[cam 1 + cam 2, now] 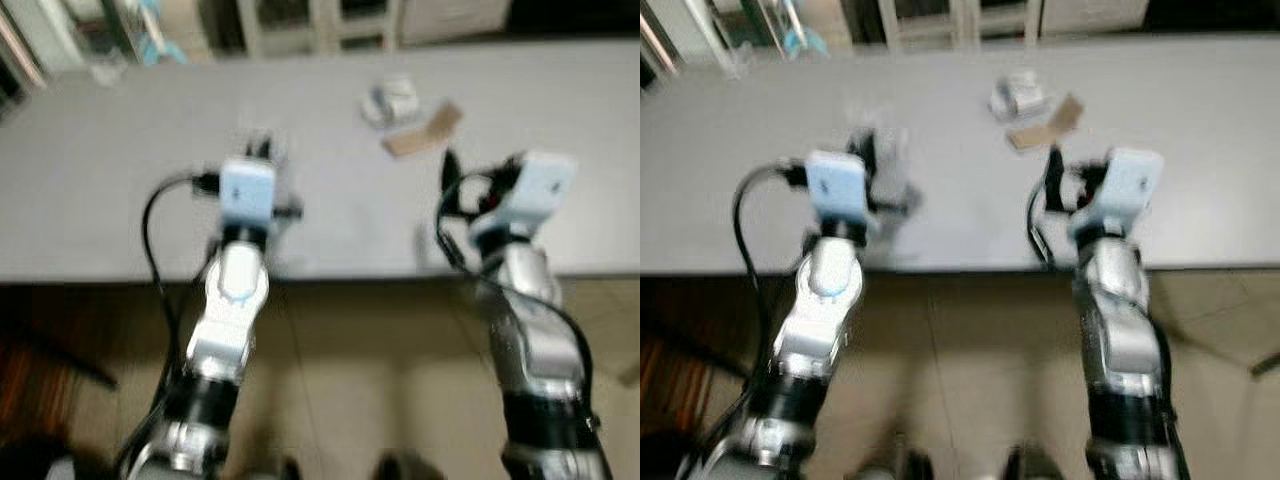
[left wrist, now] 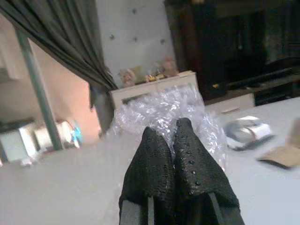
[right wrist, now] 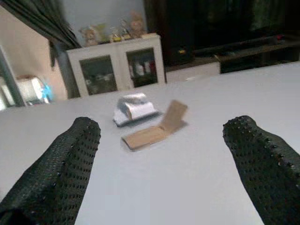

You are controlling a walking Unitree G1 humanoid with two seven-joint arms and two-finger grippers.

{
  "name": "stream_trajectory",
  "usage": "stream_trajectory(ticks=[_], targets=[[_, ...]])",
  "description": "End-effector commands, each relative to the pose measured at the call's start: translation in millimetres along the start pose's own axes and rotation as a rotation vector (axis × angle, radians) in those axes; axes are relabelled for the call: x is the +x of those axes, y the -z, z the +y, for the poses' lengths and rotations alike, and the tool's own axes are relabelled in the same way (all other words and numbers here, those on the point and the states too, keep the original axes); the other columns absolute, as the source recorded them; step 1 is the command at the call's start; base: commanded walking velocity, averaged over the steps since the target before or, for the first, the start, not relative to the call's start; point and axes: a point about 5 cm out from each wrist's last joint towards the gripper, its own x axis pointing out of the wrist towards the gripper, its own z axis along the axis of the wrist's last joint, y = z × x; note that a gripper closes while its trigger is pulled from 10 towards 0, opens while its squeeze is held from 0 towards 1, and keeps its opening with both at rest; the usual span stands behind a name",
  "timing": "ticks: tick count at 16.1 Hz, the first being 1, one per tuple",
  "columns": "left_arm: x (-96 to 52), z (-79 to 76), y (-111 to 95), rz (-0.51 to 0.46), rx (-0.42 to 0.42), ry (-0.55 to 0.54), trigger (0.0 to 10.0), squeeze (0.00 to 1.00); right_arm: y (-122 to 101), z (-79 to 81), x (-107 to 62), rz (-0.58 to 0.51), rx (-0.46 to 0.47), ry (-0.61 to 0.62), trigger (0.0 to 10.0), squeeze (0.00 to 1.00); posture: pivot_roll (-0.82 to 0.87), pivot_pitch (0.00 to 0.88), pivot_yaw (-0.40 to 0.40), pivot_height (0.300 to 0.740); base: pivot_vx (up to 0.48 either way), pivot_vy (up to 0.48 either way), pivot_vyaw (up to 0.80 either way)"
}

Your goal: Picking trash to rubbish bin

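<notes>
A crumpled sheet of clear bubble wrap [image 2: 159, 110] is held up over the grey table [image 1: 110, 190], and my left gripper [image 2: 168, 130] is shut with its tips pressed into it. From the head views this gripper [image 1: 258, 152] sits over the table's near middle. Farther back on the right lie a crumpled white packet [image 1: 392, 100] and a folded brown cardboard piece [image 1: 424, 131]. My right gripper [image 3: 161, 159] is open wide with nothing between its fingers, low over the table and pointing at the packet [image 3: 133, 108] and cardboard [image 3: 154, 129], a short way from them.
The table's front edge [image 1: 330, 280] runs across just below both wrists, with tiled floor [image 1: 370, 380] under it. A white cabinet with glass doors [image 3: 115, 65] stands beyond the table's far side. Grey curtains [image 2: 51, 42] hang at the far left.
</notes>
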Motion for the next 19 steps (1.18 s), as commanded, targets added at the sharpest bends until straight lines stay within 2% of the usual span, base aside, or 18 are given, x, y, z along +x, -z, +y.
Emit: stream_trajectory(ticks=[1,19], targets=[[-0.8,4.3,0.9,0.003,0.013,-0.014,10.0,0.0,-4.5,3.7,0.3,-0.014,-0.003,-0.011,10.0,0.0,-0.1,0.14,0.068,0.74,-0.247,0.0,0.0],[0.9,3.7,0.2,0.003,0.018,-0.012,10.0,0.0,-4.6,2.5,0.4,-0.013,0.0,-0.006,10.0,0.0,-0.09,0.147,0.067,0.74,-0.228,0.0,0.0]])
